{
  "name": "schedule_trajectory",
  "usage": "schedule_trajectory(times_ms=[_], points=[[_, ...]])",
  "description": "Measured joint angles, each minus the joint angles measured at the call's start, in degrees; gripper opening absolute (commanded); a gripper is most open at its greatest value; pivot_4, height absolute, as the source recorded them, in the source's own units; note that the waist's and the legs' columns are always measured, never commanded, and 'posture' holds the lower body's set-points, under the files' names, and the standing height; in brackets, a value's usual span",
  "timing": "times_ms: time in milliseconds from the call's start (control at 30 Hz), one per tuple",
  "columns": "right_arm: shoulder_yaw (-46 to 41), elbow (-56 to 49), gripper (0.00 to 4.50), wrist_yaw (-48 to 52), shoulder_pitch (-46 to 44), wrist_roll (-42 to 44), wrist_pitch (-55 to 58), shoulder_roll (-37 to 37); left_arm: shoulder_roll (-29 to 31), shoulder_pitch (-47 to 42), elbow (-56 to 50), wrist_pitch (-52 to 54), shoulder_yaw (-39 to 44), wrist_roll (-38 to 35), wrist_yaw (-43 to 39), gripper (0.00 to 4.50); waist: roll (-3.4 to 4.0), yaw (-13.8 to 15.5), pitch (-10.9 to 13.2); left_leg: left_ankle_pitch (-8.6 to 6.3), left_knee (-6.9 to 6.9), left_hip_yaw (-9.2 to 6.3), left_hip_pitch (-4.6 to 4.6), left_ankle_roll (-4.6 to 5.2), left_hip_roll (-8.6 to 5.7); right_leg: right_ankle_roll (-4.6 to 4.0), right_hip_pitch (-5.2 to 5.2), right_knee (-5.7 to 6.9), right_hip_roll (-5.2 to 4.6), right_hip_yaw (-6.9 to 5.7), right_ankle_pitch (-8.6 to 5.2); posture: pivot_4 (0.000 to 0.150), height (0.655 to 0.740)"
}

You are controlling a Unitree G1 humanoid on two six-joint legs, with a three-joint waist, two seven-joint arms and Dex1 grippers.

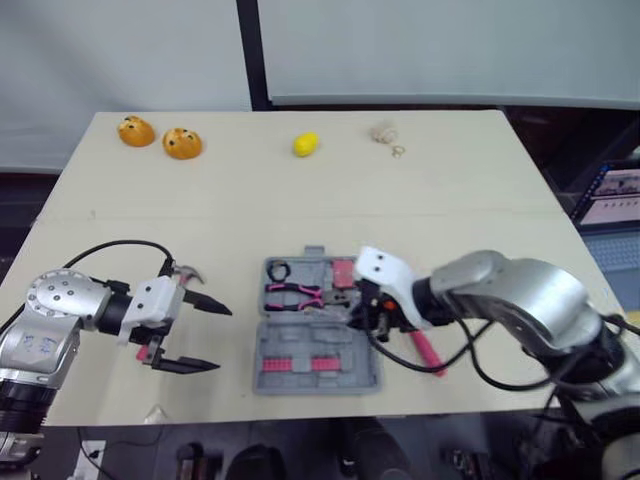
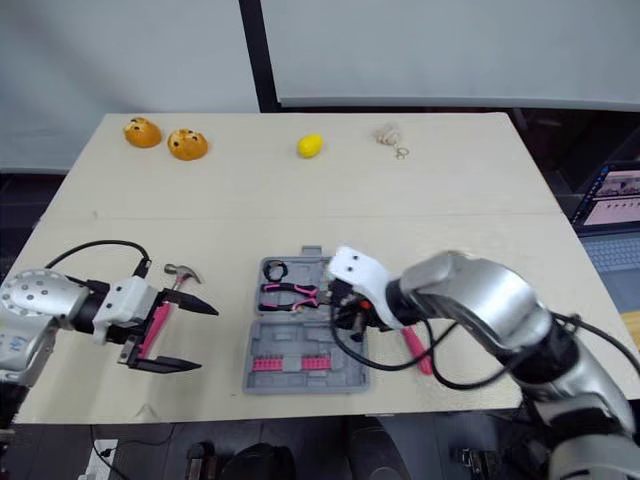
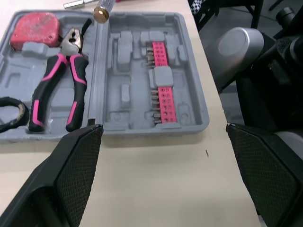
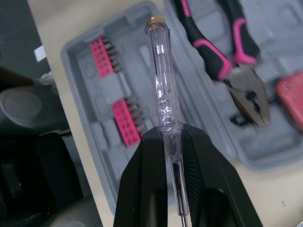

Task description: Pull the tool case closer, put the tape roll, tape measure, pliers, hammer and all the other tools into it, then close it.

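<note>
The grey tool case (image 1: 370, 381) lies open near the table's front edge. In its far half sit black-and-pink pliers (image 1: 293, 293), a black tape roll (image 1: 278, 269) and a red tape measure (image 1: 343, 272). Pink bit holders (image 3: 161, 94) fill the near half. My right gripper (image 4: 170, 137) is shut on a clear-handled tester screwdriver (image 4: 161, 71), holding it just above the case's right side. My left gripper (image 1: 222, 339) stands open left of the case, over a pink-handled hammer (image 2: 160, 320). A pink-handled tool (image 1: 428, 350) lies on the table under my right arm.
Along the table's far edge lie two orange toys (image 1: 136, 131) (image 1: 182, 143), a yellow lemon (image 1: 306, 144) and a small beige object (image 1: 382, 133). A laptop (image 1: 612, 195) stands off the table to the right. The case sits close to the front edge.
</note>
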Motion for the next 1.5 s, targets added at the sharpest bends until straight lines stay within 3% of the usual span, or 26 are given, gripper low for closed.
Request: schedule_trajectory(times_ms=[100,400,733,1500], points=[[5.4,3.2,0.02,0.0,-2.5,-1.9,-0.5,2.0,-0.1,0.0,0.1,-0.5,-0.1,0.2,0.0,4.5,0.02,0.1,0.0,0.0,0.41,-0.01,-0.46,0.0,0.0,0.0,-0.43,0.36,-0.03,-0.02,0.0,0.15,0.74],[15.1,13.0,0.02,0.4,-6.5,-8.2,-5.8,8.6,-0.2,0.2,0.5,-1.8,-0.2,0.6,0.2,4.5,0.02,-0.5,0.0,0.12,0.64,0.02,-0.42,0.0,0.0,-0.07,-0.42,0.64,-0.03,0.01,0.12,0.15,0.74],[18.5,23.0,0.02,2.3,-8.7,-13.8,-11.6,14.7,-0.9,-0.1,1.8,-1.8,-0.5,1.4,0.8,4.5,0.02,-1.7,0.0,0.14,0.59,0.01,-0.42,-0.04,0.04,-0.1,-0.45,0.68,-0.01,-0.03,0.1,0.15,0.74],[20.4,27.6,0.02,6.7,-8.8,-20.8,-15.6,18.4,-1.5,-0.1,1.3,-1.6,-0.7,1.4,1.8,4.5,0.02,-1.7,0.0,0.15,0.61,-0.01,-0.42,-0.05,0.03,-0.11,-0.45,0.72,-0.02,-0.06,0.1,0.15,0.74]])
